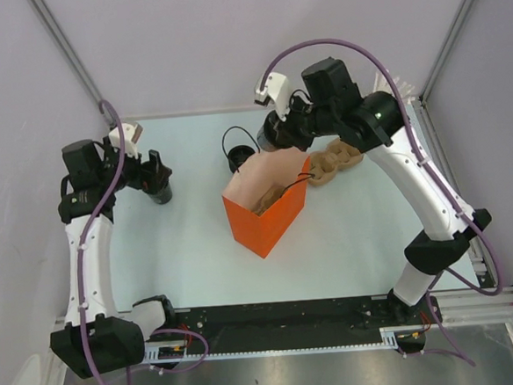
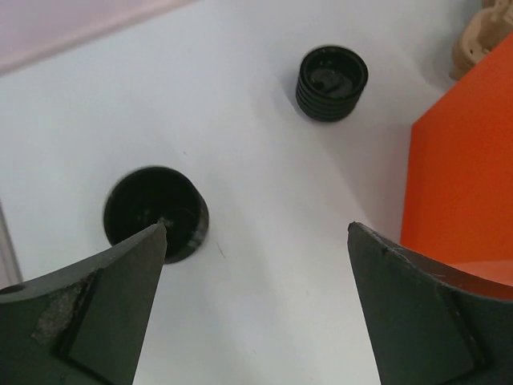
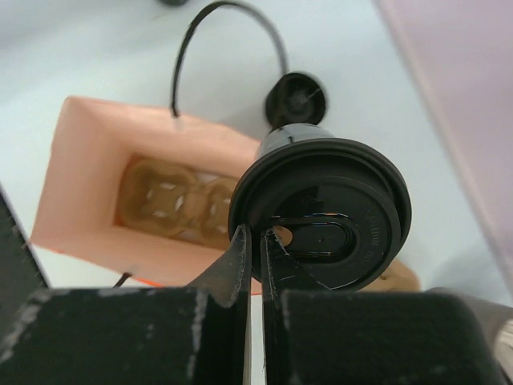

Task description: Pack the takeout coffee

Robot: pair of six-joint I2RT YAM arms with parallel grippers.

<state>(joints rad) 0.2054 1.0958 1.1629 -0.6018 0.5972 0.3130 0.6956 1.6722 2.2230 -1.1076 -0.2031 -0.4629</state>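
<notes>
Takeout coffee (image 3: 321, 210): small black cup with a round black lid, the lid facing the right wrist camera and the body running away behind it. It hangs in the air over the rim of the orange paper bag (image 1: 267, 211), at about 12 o'clock of the bag in the top view, and is not inside. Right gripper (image 3: 255, 241): fingers drawn almost together, pinching the edge of the coffee's lid at its 8 o'clock. The bag stands upright and open near the middle of the table (image 1: 189, 241), one black cord handle (image 3: 232, 32) arching off its far side. Pulp cup carrier (image 3: 172, 200): brown moulded tray lying at the bottom inside the bag. Second pulp carrier (image 1: 338, 160): on the table at 2 o'clock of the bag, just beside it. Ribbed black cup (image 2: 333, 83): lidless and upright, at 11 o'clock of the bag and close to it. Plain black cup (image 2: 156, 212): lidless and upright, well apart from the bag at its 9 to 10 o'clock. Left gripper (image 2: 256, 228): fingers spread wide and holding nothing, hanging over the plain cup; one fingertip overlaps the cup's rim in the left wrist view, but does not touch it.
</notes>
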